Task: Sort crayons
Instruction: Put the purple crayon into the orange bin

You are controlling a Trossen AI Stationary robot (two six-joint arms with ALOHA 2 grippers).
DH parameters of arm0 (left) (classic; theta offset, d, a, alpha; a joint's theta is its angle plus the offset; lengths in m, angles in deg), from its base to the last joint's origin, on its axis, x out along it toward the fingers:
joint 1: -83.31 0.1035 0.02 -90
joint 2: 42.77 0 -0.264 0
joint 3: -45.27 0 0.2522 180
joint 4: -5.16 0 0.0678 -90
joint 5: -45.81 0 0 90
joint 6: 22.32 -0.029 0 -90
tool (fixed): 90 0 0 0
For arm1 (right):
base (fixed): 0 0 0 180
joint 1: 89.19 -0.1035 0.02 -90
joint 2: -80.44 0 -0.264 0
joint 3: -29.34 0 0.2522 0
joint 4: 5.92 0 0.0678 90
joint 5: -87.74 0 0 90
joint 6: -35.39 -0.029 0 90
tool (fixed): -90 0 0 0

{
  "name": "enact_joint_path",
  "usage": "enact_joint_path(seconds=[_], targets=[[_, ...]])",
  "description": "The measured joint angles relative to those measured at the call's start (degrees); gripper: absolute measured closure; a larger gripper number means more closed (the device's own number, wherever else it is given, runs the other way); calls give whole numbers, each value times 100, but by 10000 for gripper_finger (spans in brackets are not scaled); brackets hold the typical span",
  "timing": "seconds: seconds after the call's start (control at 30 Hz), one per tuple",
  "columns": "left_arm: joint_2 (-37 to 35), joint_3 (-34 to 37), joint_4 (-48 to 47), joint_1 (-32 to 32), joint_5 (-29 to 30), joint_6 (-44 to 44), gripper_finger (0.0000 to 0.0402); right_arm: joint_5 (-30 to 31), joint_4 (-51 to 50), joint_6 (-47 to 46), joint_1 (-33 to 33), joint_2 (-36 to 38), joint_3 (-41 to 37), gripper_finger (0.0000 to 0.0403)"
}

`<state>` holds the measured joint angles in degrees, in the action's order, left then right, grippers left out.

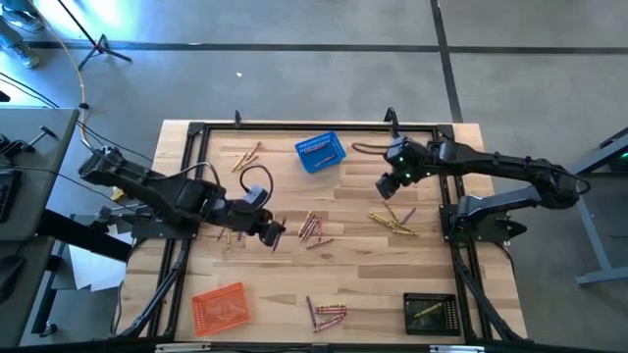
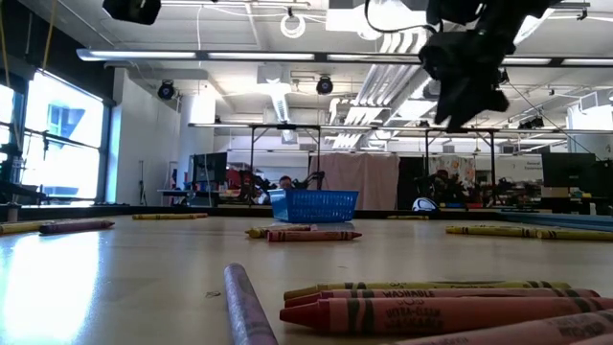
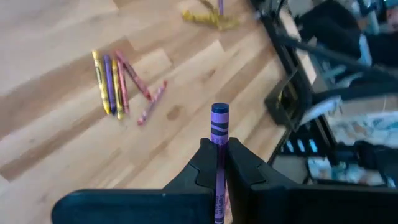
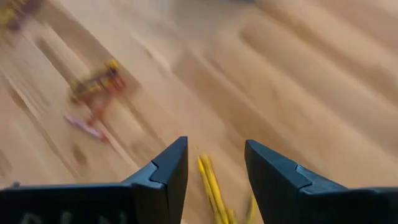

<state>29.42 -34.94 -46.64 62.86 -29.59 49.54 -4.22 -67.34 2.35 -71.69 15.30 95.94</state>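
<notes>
Overhead, the left gripper (image 3: pixel 219 165) pinches a purple crayon (image 3: pixel 219 124), its lower end sticking out past the fingers, above the table (image 1: pixel 363 284). Right gripper (image 4: pixel 214 165) hangs spread over blurred yellow crayons (image 4: pixel 211 186), their ends cut off.

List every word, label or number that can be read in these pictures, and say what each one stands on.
"WASHABLE": on the wrapper of the yellow-green crayon lying nearest the low camera.
Print on the red crayon below it: probably "ULTRA-CLEAN WASHABLE", too blurred to be sure.
Purple crayon clamped in the left gripper: black bands only, no legible words.
All other crayons and baskets: nothing readable.
</notes>
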Motion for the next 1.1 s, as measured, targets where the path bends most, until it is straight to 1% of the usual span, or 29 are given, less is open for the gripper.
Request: enact_joint_path(seconds=[0.1, 0.2, 0.3, 0.47, 0.53, 0.6, 0.67, 0.77, 0.83, 0.9, 1.1], targets=[[20, -2, 20, -150, -557, 106, 401, 2, -398, -261, -172, 0, -52, 259], [28, 2, -29, -416, -990, 446, 401, -2, -442, -296, -294, 0, -130, 259], [53, 0, -29, -795, -1053, 1095, 401, 0, -392, -188, -310, -7, -140, 259], [158, -2, -58, -1600, -1072, 2540, 402, 2, -206, 81, -226, -13, -140, 259], [260, 0, -229, -1915, -1087, 3034, 402, 4, -100, 182, -178, -13, -140, 259], [407, -6, -417, -2165, -1210, 3502, 402, 8, -3, 257, -129, -13, -140, 259], [596, 3, -815, -2382, -1428, 3974, 402, 22, 91, 335, -80, -13, -140, 259], [900, 4, -1105, -2596, -1852, 4543, 401, 20, 187, 346, -16, -13, -140, 259], [1088, 4, -1232, -2706, -2092, 4694, 401, 20, 216, 350, 16, -13, -140, 259], [1270, 3, -1156, -2765, -2226, 4744, 399, 20, 210, 350, 38, -13, -140, 259], [1653, 4, -1131, -2849, -2312, 4810, 380, 42, 210, 359, 53, -15, -140, 259]])
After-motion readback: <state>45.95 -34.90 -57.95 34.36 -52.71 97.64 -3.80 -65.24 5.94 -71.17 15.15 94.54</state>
